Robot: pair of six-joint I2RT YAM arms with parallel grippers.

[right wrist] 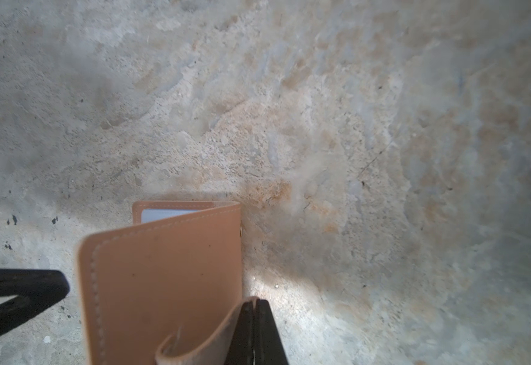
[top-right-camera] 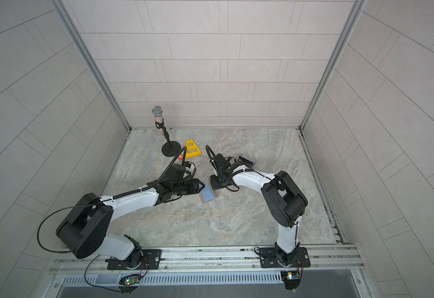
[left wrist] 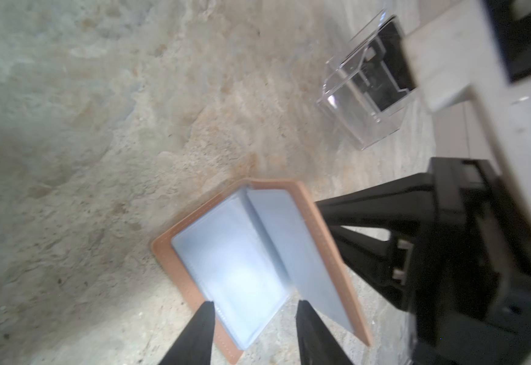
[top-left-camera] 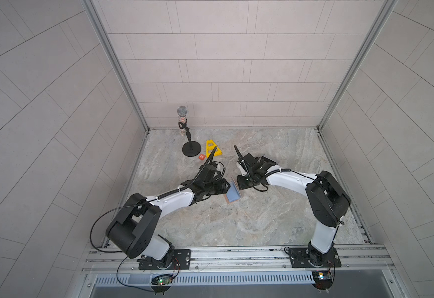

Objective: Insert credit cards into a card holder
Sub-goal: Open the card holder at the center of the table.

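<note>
Card holder (right wrist: 163, 284) lies half open on counter (right wrist: 352, 126); right tool (right wrist: 255, 303) pinches its strap tab (right wrist: 201, 331), left tool (left wrist: 255, 303) spread over blue sleeves (left wrist: 242, 268).

Tan-pink with a line of pale stitching on the cover of the card holder (right wrist: 163, 284), light blue-grey on the sleeves (left wrist: 242, 268) inside. Marbled grey and beige with rusty patches across the table (top-left-camera: 236, 222), pale grey tiles in a staggered brick pattern on the walls (top-left-camera: 210, 64). Bright yellow for the triangular stand (top-left-camera: 212, 149), orange with a white R for the small tile (top-left-camera: 201, 156), silver mesh over speckled pinkish-white for the microphone (top-left-camera: 182, 111).
</note>
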